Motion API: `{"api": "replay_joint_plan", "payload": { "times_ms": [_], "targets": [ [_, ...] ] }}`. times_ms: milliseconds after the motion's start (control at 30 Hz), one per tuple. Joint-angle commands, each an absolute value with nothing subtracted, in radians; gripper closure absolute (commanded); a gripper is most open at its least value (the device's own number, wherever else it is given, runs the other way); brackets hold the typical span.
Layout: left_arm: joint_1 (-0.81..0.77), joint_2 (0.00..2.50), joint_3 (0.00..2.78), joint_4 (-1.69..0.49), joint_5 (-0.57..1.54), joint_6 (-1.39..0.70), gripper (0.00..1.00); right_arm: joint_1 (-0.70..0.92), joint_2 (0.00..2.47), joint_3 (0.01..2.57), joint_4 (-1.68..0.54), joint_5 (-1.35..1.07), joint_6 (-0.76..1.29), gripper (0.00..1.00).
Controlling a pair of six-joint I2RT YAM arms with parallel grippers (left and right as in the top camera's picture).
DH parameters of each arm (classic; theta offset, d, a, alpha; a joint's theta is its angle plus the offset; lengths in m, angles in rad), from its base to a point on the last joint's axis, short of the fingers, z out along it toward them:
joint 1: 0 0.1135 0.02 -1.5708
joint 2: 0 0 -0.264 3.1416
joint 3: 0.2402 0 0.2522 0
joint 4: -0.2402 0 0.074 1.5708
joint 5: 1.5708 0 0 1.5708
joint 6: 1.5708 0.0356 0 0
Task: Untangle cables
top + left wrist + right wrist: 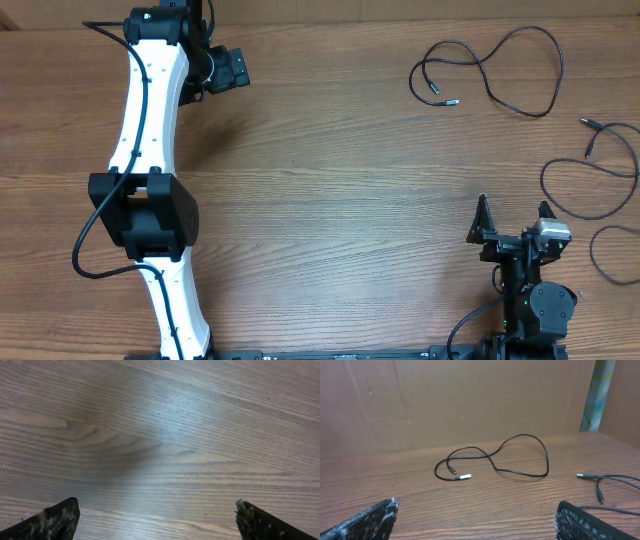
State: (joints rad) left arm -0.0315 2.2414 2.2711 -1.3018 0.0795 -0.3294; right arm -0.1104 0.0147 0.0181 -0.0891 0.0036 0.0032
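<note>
Both spread, pinching nothing: left tool [228,70], right tool [514,222]. Well ahead of right tool, looped cable [493,461]; rightward of it, apart, second cable [592,477].

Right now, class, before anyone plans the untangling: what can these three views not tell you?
- Right-hand cable: in the overhead view it runs off the right edge, so one cable or two cannot be told. The right wrist view also cuts it at the edge.
- Looped cable: its plugs are too small in the overhead view to tell the type.
- Left wrist view: shows only bare table, with no cable in frame.
</note>
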Motion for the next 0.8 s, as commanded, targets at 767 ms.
{"api": "replay_joint_plan", "payload": {
  "times_ms": [767],
  "targets": [
    [-0.105, 1.489, 1.822, -1.181, -0.115, -0.321, 0.0, -0.106, 0.003, 0.008, -0.083, -0.002, -0.001, 0.0]
  ]
}}
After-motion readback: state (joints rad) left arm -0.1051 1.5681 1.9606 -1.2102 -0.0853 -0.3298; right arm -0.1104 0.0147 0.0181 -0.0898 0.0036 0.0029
